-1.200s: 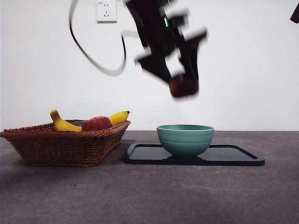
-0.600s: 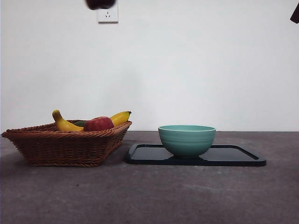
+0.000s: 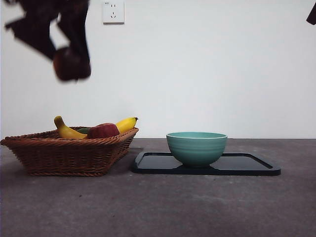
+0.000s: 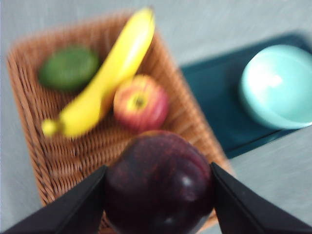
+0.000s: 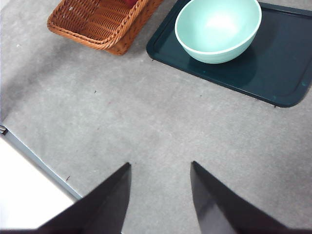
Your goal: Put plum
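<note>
My left gripper (image 3: 71, 64) is shut on the dark purple plum (image 3: 70, 65) and holds it high above the wicker basket (image 3: 69, 153) at the left. In the left wrist view the plum (image 4: 158, 183) sits between the black jaws, over the basket's near side (image 4: 34, 146). My right gripper (image 5: 160, 168) is open and empty, hovering over bare table, and shows only as a dark tip (image 3: 312, 15) at the top right of the front view.
The basket holds a yellow banana (image 4: 105, 83), a red apple (image 4: 141, 102) and a green fruit (image 4: 68, 68). A teal bowl (image 3: 196, 147) stands on a dark tray (image 3: 247, 165) to the right of the basket. A wall socket (image 3: 113, 11) is behind.
The left gripper with the plum moved from above the bowl leftward, rose out of view, and now has come down over the basket. The right arm has not moved.
</note>
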Controlling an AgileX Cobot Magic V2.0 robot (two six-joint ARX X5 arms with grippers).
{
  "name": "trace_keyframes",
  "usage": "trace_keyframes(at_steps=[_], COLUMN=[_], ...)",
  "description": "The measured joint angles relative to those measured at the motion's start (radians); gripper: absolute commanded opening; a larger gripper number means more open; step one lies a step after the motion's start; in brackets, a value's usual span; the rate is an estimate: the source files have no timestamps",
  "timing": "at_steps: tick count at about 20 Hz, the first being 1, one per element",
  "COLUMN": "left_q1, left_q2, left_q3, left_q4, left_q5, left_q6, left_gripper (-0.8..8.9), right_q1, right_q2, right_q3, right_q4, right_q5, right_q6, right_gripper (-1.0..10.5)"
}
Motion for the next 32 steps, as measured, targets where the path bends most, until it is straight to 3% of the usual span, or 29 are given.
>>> trace_keyframes(at_steps=[5, 9, 21, 24, 25, 32], left_q1=[0.026, 0.039, 0.045, 0.045, 0.045, 0.045], left_q2=[0.0, 0.022, 0.209, 0.209, 0.21, 0.179], left_q3=[-0.238, -0.315, -0.32, -0.32, -0.32, -0.321], left_q4=[0.27, 0.396, 0.484, 0.484, 0.481, 0.468], left_q5=[0.0, 0.0, 0.0, 0.0, 0.0, 0.0], left_q6=[0.01, 0.058, 0.083, 0.088, 0.088, 0.073], left_gripper=[2.35, 2.34, 2.6, 4.75, 5.03, 5.0], right_q1=[0.0, 0.0, 0.0, 0.0, 0.0, 0.0], right_q2=[0.0, 0.0, 0.0, 0.0, 0.0, 0.0], right_q3=[0.0, 0.0, 0.0, 0.0, 0.0, 0.0], right_q4=[0.0, 0.0, 0.0, 0.0, 0.0, 0.0], right_q5=[0.0, 0.0, 0.0, 0.0, 0.0, 0.0], right_q6=[0.0, 0.0, 0.0, 0.0, 0.0, 0.0], right_gripper=[1.9, 1.9, 1.9, 1.9, 1.9, 1.9])
